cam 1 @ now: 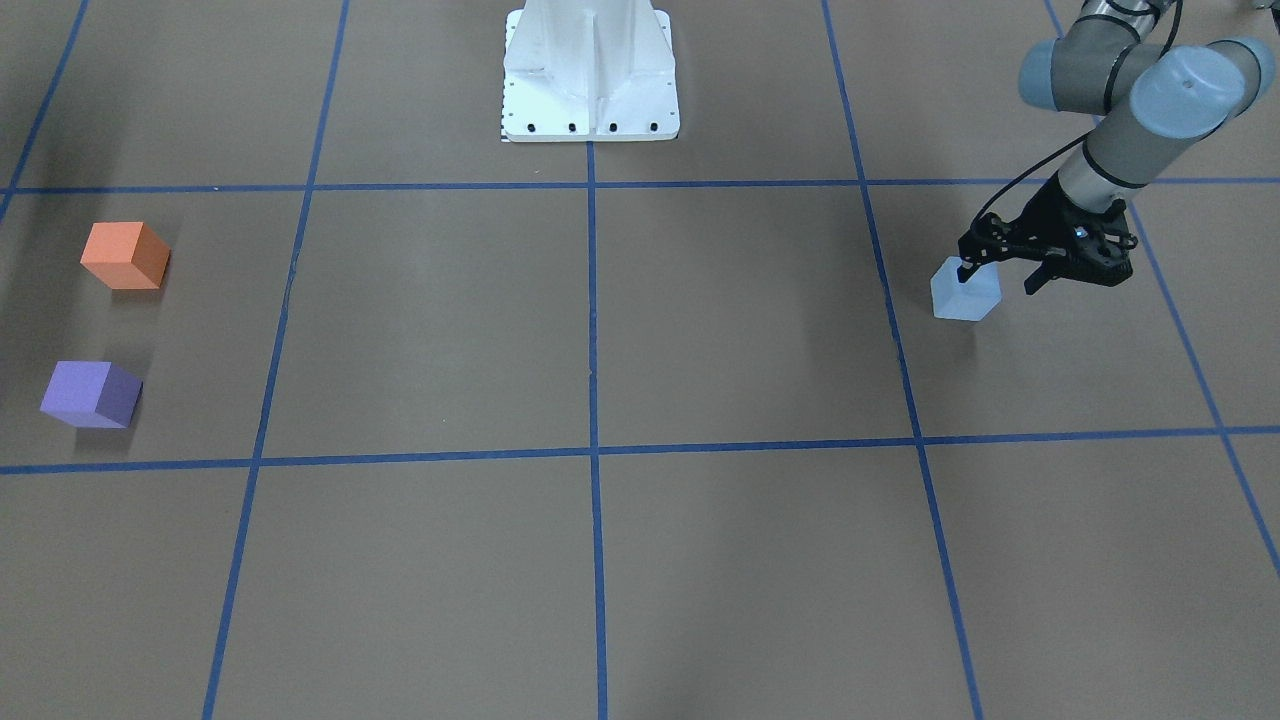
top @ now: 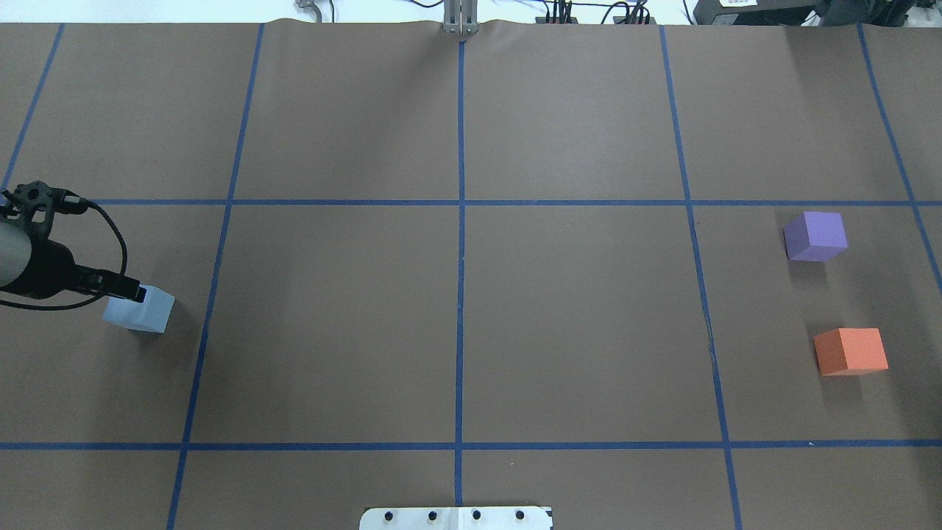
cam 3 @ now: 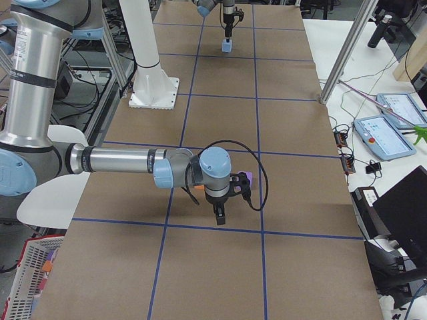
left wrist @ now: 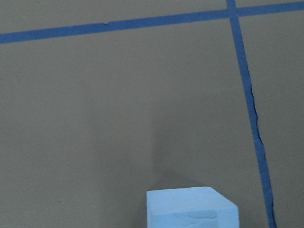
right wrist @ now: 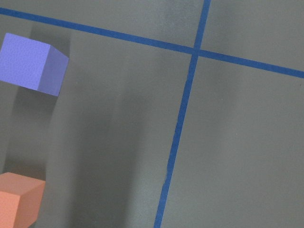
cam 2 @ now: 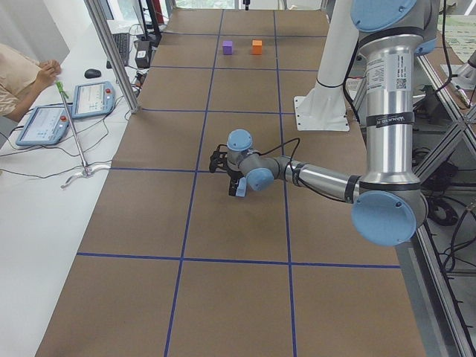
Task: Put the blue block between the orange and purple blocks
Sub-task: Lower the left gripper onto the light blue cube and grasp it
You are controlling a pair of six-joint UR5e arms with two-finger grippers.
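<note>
The light blue block point(cam 1: 966, 292) sits on the brown table at my left side; it also shows in the overhead view point(top: 140, 310) and at the bottom of the left wrist view point(left wrist: 190, 208). My left gripper point(cam 1: 1000, 277) is open just above it, with one fingertip point(cam 1: 965, 270) over the block's top and the other off to its side. The orange block point(top: 850, 351) and the purple block point(top: 815, 236) stand apart at the far right. My right gripper point(cam 3: 223, 212) hovers near the purple block point(cam 3: 246, 177); it is open.
Blue tape lines point(top: 461, 221) divide the table into squares. The white robot base point(cam 1: 590, 75) stands at the table's middle edge. Operator tablets point(cam 2: 67, 111) lie on a side bench beyond the table.
</note>
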